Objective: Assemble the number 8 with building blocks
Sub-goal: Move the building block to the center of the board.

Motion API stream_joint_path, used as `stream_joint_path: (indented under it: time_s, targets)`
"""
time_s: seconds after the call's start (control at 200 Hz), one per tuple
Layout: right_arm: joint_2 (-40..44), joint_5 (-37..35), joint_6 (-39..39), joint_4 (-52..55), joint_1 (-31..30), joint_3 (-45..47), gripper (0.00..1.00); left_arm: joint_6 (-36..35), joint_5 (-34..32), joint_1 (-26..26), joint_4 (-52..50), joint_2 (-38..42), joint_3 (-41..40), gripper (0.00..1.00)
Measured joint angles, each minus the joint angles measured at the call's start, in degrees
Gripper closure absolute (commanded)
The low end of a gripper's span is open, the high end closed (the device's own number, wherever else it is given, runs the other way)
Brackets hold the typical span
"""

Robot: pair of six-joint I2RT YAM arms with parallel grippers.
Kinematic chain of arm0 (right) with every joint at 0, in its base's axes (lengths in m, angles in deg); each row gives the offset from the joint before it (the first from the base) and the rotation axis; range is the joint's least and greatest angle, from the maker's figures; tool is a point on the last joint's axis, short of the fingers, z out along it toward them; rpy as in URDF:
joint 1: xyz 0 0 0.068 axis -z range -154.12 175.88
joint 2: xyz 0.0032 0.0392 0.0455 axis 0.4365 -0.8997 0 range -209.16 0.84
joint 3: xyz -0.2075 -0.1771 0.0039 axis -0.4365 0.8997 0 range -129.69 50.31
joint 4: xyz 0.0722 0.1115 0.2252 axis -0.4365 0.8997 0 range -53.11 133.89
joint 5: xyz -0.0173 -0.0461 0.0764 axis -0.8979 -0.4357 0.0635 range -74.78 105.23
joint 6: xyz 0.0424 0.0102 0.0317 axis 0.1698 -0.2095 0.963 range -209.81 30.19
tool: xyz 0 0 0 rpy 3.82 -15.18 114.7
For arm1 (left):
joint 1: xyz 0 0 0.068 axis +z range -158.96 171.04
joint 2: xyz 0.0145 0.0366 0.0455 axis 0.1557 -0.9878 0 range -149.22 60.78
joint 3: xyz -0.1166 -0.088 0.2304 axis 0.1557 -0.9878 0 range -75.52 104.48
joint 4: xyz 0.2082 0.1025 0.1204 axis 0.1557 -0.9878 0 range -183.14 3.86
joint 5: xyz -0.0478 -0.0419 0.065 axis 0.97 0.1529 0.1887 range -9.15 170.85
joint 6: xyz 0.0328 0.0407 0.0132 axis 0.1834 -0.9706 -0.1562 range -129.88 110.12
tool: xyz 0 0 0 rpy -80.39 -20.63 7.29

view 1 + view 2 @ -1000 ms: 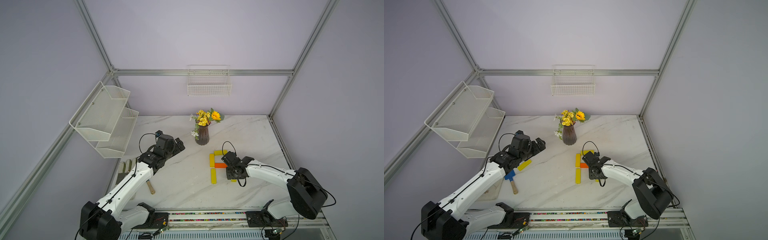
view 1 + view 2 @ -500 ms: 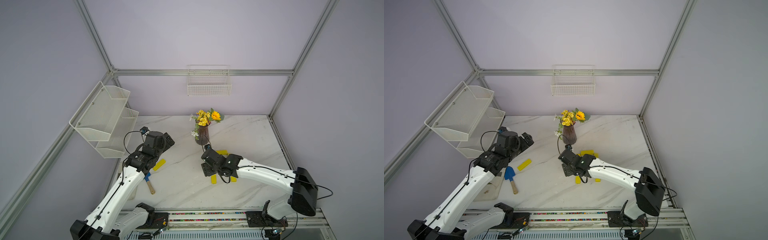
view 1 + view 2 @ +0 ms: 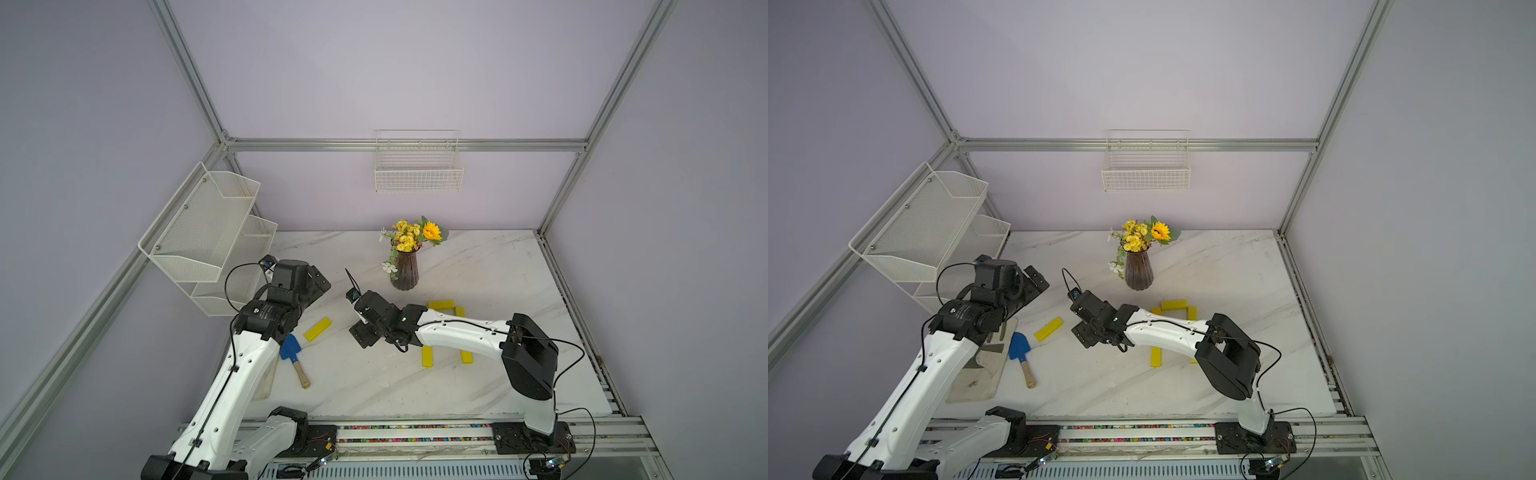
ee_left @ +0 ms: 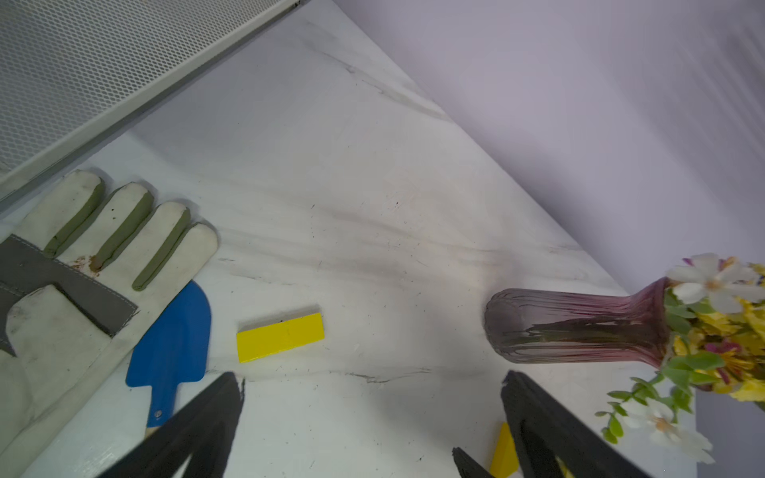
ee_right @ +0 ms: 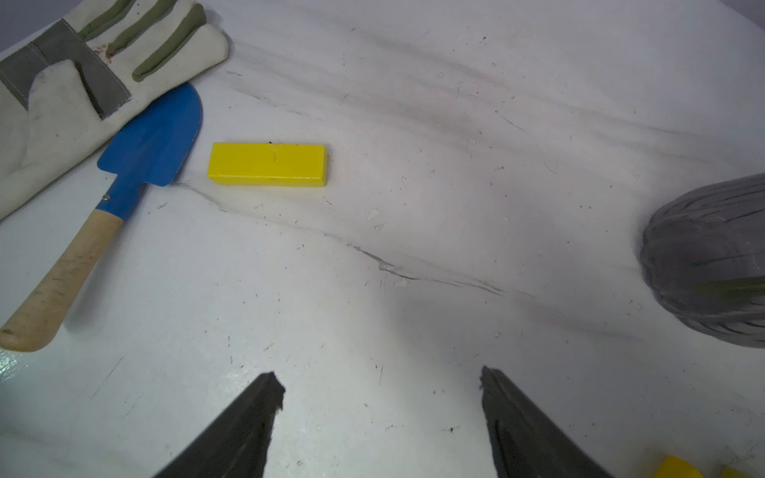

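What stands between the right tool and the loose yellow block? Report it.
Nothing visible: only bare tabletop lies between the right tool and the loose yellow block. The blue trowel lies beside the block's end, off that line.

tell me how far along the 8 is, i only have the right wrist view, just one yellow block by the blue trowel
Observer: In a top view the 8 shows its top bar and four side bars; the bottom bar is missing.
Operator: is its middle done
Observer: Hidden: the right arm lies across the middle of it.
Operator: anything in my way
Observer: The left pincer is open above the table near the mesh shelf, apart from the loose block.
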Motion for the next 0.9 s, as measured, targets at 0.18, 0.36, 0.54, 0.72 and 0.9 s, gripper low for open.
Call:
stream_joint_path:
  time_s: [0.18,0.36,0.54,0.72,0.9]
  targets:
    - [8.1,-5.2,1.0,-0.2,0.0,4.3,0.15,-2.7,8.6,2.9,-2.7,-11.7,0.1,0.00]
    - [21.7,-9.1,2.1,-0.7,0.1,8.2,0.15,-2.7,16.1,8.8,-2.8,-16.0,-5.9,0.02]
    - [29.2,-10.1,3.4,-2.1,0.1,13.1,0.15,-0.6,16.4,10.8,-3.3,-18.3,-8.0,0.22]
    - [29.9,-10.3,4.9,-1.9,0.1,17.7,0.15,1.6,14.6,10.8,-2.0,-23.8,-8.0,0.23]
    - [31.1,-10.4,6.3,-1.6,0.1,20.3,0.15,3.6,12.7,10.8,-0.5,-29.1,-8.0,0.29]
